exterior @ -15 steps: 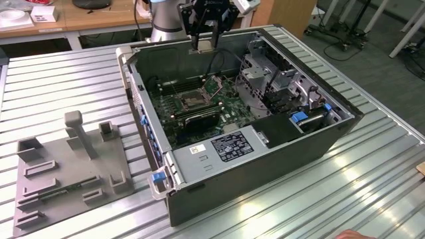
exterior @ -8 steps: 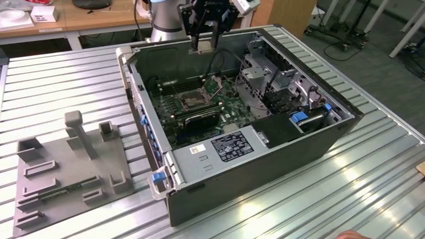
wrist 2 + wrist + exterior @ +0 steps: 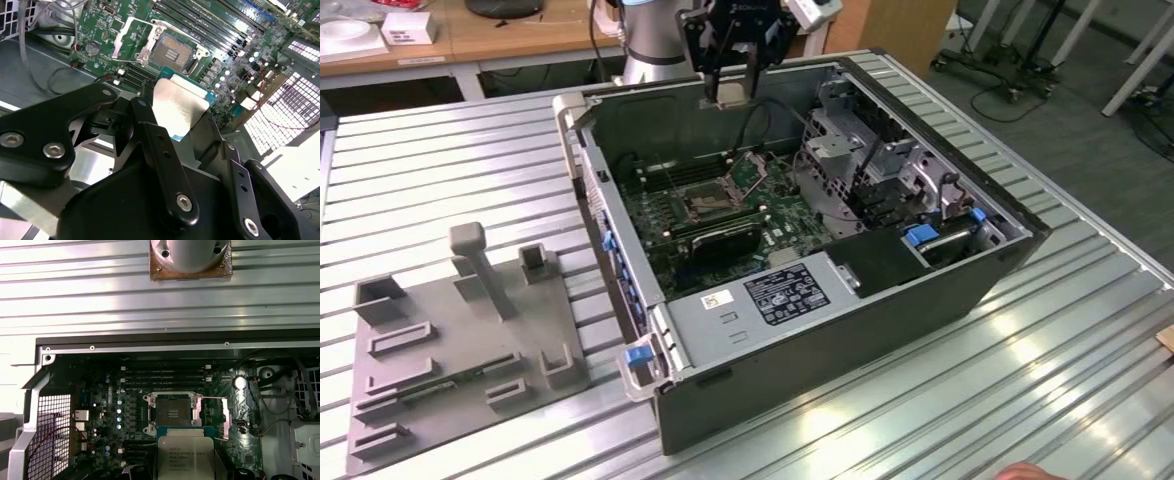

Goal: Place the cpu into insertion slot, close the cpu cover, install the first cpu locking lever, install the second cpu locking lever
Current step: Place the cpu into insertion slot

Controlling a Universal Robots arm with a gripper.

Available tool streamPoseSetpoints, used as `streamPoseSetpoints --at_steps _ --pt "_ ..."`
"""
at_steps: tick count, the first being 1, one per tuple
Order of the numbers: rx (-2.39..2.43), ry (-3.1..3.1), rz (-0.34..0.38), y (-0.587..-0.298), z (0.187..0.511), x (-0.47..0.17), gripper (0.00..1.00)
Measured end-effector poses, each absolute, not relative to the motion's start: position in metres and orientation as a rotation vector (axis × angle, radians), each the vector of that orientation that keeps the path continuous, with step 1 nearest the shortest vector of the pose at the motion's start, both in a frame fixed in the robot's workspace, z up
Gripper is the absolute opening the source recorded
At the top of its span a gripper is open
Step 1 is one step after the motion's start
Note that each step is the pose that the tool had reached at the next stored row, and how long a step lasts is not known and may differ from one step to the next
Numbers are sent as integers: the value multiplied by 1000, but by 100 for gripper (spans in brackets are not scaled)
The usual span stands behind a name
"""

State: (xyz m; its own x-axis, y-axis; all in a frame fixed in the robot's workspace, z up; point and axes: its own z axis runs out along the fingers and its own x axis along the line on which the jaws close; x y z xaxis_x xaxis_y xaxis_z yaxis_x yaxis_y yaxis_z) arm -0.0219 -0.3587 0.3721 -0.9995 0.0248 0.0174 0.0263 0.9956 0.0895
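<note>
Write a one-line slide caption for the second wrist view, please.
The pincer holds the cpu above the motherboard, near the empty insertion slot; the cpu cover stands open.

You have a ribbed metal table (image 3: 440, 170) carrying the open computer case (image 3: 854, 350), and near it, toward the exterior view's left, a grey holder plate (image 3: 467, 335).

silvery cpu (image 3: 180, 107) hangs tilted above the empty dark-centred insertion slot (image 3: 172, 52), its cpu cover (image 3: 121, 40) swung open beside it.
</note>
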Motion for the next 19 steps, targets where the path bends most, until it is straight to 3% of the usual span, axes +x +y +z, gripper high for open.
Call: streamPoseSetpoints --at_steps 19 --pt "-40 -3123 -140 -359 363 -22 54"
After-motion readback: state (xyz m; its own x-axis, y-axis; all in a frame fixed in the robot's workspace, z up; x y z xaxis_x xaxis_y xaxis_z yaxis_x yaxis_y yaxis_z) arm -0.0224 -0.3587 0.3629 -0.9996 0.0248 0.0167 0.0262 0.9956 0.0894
